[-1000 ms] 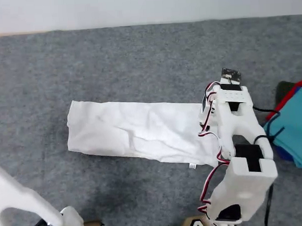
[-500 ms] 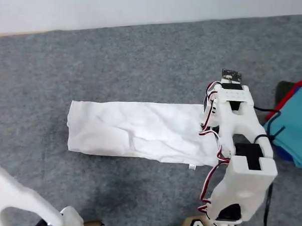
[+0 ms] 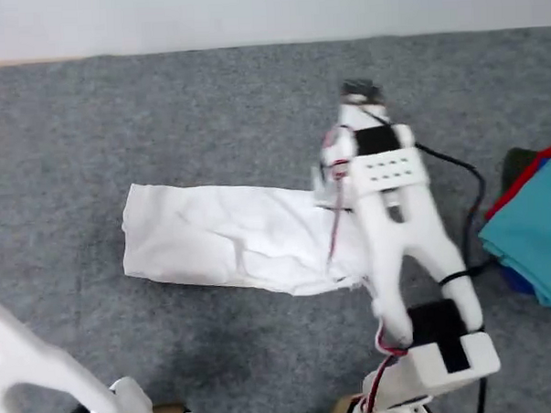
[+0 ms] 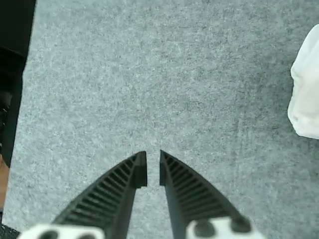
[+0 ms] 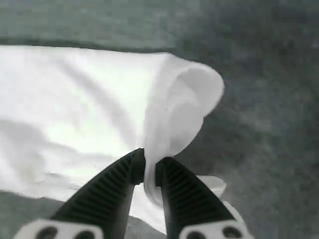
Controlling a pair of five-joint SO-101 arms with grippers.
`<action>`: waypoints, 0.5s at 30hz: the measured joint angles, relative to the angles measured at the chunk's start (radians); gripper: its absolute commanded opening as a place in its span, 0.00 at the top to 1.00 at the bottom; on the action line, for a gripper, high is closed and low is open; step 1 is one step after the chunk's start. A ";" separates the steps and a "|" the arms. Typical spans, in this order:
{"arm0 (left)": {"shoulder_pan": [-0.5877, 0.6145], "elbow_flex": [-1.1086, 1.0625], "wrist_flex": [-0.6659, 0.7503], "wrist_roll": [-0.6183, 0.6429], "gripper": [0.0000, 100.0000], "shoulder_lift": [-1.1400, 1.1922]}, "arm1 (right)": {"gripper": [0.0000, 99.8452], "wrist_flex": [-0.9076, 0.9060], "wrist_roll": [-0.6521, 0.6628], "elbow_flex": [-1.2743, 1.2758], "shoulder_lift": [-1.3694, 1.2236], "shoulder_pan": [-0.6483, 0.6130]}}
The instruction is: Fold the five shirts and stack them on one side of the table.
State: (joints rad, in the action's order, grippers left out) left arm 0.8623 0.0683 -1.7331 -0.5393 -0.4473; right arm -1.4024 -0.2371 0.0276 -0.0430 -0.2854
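A long white shirt [image 3: 222, 236] lies folded into a strip across the middle of the grey table [image 3: 207, 109]. My right gripper [image 5: 149, 172] is shut on the shirt's right end [image 5: 184, 104], which is lifted and curls over the strip. In the high view this gripper [image 3: 334, 190] hangs over the strip's right part. My left gripper [image 4: 153, 172] is high over bare carpet with its fingers together and nothing between them. The white shirt's edge [image 4: 306, 94] shows off to its side. The left arm [image 3: 36, 372] stands at the near left corner.
A pile of other shirts sits at the right edge, with a teal one [image 3: 533, 232] on top and red [image 3: 539, 163] and dark cloth under it. A black cable [image 3: 462, 175] runs from the right arm toward that pile.
The right arm has swung left and toward the far side, carrying the shirt's right end up and over the strip. The strip now looks shorter. The left arm has not moved.
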 measured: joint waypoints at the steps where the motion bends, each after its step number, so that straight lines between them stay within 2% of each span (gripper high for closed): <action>1: -0.009 -0.015 0.000 0.000 0.95 -0.021 | 0.99 0.000 0.000 -0.021 0.002 -0.037; 7: -0.068 -0.216 0.000 0.000 0.95 -0.212 | 0.99 0.055 0.000 -0.149 -0.025 -0.215; 15: -0.114 -0.525 0.002 0.000 0.95 -0.542 | 0.99 0.109 0.000 -0.434 -0.313 -0.410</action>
State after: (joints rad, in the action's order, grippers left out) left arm 0.7488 -0.4565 -1.7315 -0.5393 -0.9889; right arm -1.2935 -0.2371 -0.4066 -0.3560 -0.6951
